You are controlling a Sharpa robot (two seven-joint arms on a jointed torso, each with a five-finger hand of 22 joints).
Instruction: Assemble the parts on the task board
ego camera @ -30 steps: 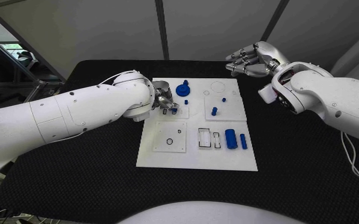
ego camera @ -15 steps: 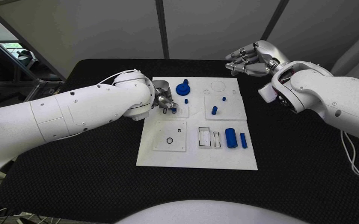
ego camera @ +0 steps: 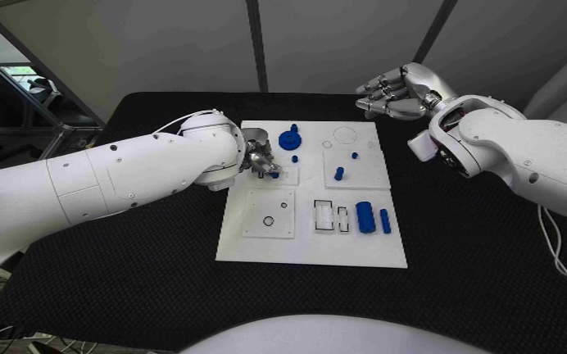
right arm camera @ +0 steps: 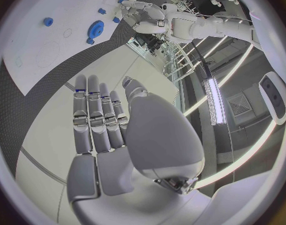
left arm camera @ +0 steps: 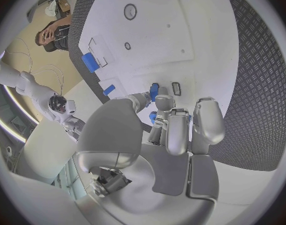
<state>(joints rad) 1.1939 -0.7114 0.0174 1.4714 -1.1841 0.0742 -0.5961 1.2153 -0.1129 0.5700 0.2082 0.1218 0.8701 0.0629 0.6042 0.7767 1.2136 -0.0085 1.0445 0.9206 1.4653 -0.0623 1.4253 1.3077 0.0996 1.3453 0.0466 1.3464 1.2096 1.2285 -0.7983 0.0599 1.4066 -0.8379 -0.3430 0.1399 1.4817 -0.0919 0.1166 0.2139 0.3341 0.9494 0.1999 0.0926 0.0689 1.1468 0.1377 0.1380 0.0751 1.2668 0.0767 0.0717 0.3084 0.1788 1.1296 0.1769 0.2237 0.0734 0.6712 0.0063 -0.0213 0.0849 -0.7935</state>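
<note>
The white task board lies in the middle of the black table. My left hand hovers over the board's left middle and pinches a small blue peg between thumb and fingertips, just above a small rectangular slot. On the board stand a blue gear-shaped part and a few short blue pegs. A blue cylinder and a thin blue bar lie at the right. My right hand hangs above the board's far right corner, fingers slightly curled and close together, holding nothing.
Rectangular slots and a small black ring mark the near half of the board. A round outline sits at the far edge. Black table mat surrounds the board on every side.
</note>
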